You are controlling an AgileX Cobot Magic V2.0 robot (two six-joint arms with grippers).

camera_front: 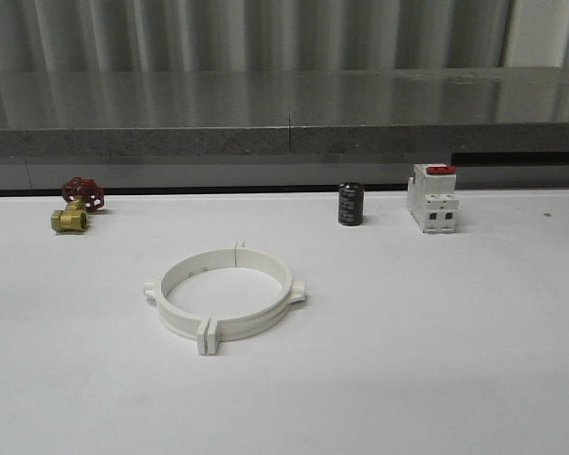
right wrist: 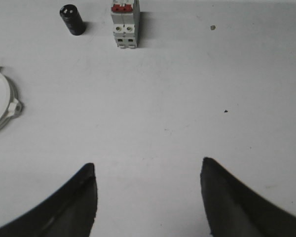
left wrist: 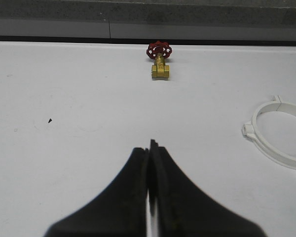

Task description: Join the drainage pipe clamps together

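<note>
The two white drainage pipe clamps point(camera_front: 226, 289) lie flat on the white table, their end tabs meeting so that they form one full ring. Part of that ring also shows in the left wrist view point(left wrist: 278, 134) and in the right wrist view point(right wrist: 4, 106). My left gripper point(left wrist: 150, 148) is shut with nothing between its fingers, over bare table well apart from the ring. My right gripper point(right wrist: 149, 168) stands open and empty over bare table, also apart from the ring.
A brass valve with a red handwheel point(camera_front: 77, 203) sits at the back left. A black cylinder point(camera_front: 351, 204) and a white breaker with a red top point(camera_front: 431, 197) stand at the back right. A grey ledge point(camera_front: 284, 128) runs behind the table.
</note>
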